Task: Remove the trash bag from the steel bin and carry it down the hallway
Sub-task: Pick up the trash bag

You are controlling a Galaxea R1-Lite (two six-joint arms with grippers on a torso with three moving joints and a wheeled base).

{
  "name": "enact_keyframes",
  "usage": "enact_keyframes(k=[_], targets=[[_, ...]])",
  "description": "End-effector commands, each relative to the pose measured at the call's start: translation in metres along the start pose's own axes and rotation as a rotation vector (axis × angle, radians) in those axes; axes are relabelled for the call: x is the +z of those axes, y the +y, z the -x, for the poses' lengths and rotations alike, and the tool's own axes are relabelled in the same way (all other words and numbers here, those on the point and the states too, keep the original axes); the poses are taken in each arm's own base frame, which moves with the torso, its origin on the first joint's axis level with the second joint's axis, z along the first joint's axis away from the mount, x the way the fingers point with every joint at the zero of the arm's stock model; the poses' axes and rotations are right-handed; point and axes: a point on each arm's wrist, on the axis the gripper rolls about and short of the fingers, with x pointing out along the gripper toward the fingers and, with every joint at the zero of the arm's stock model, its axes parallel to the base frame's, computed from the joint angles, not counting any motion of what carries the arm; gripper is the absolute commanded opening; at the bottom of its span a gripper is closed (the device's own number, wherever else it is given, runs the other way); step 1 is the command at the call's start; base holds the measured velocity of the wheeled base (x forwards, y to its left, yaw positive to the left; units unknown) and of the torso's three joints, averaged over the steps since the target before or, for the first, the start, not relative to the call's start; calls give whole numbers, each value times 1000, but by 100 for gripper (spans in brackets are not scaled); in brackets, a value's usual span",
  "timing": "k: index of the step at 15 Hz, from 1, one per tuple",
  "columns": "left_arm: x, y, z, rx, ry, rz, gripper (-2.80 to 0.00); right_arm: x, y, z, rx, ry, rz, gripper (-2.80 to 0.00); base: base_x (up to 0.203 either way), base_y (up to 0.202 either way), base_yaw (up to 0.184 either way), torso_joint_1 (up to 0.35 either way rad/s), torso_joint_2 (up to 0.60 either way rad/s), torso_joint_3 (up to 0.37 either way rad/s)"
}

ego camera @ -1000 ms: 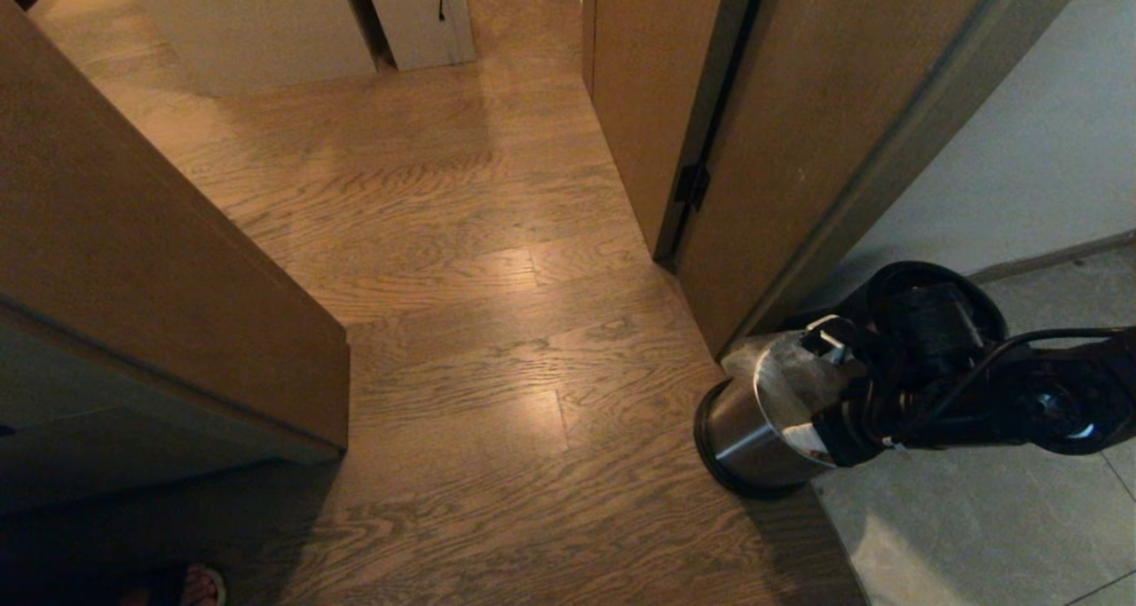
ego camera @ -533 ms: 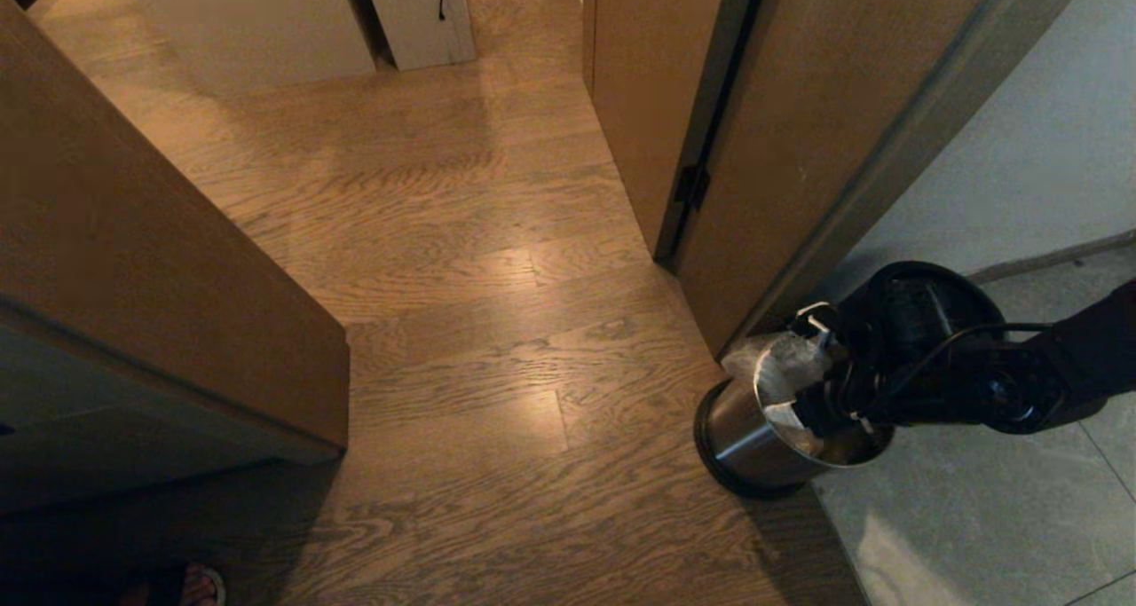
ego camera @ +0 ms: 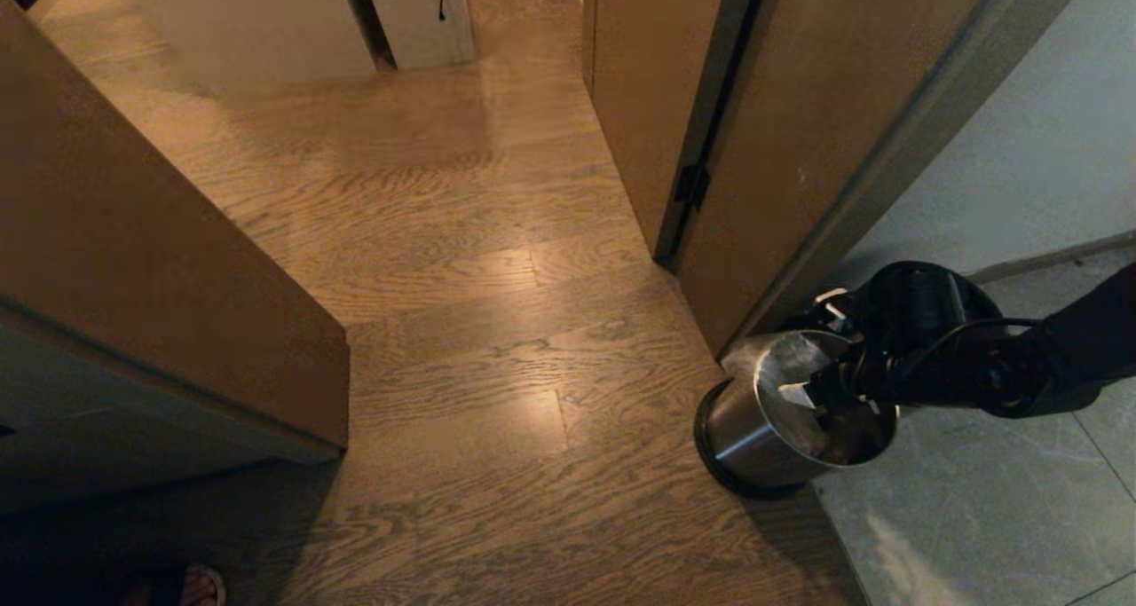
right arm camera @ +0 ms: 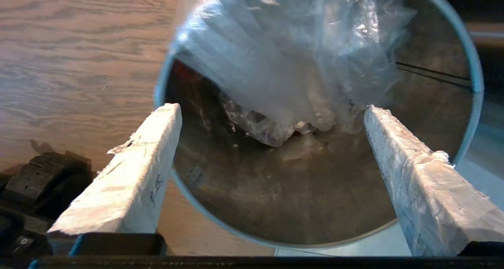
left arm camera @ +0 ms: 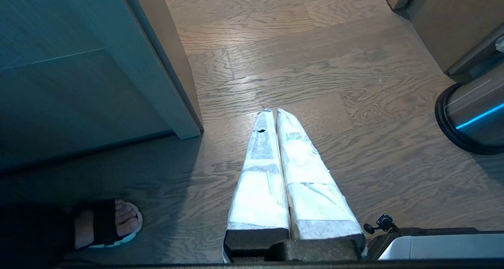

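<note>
We see right gripper (right arm camera: 271,115) poised over mouth of small shiny steel cylinder bin (ego camera: 754,437), white-wrapped fingers (right arm camera: 134,166) spread wide, holding nothing. Thin crinkled translucent plastic trash bag (right arm camera: 299,60) sits inside bin, bunched against its far wall, between spread fingers but untouched. Bin stands where brown wood-plank floor (ego camera: 461,322) meets grey tile (ego camera: 976,517). Left gripper (left arm camera: 273,113) parked low over planks, fingers pressed together, empty. Person's sandalled foot (left arm camera: 114,221) nearby.
</note>
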Motion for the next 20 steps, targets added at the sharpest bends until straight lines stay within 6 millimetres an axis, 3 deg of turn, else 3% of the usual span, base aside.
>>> enact_keyframes(k=[1, 12, 20], targets=[[0, 0, 0, -1, 0, 1, -280, -6, -6, -9, -7, 17, -10, 0, 0, 0, 0, 0, 0, 0], [0, 0, 0, 0, 0, 1, -280, -19, -6, -28, 67, 47, -27, 0, 0, 0, 0, 0, 0, 0], [0, 0, 0, 0, -1, 1, -280, -9, -7, -22, 106, -37, -14, 0, 0, 0, 0, 0, 0, 0]])
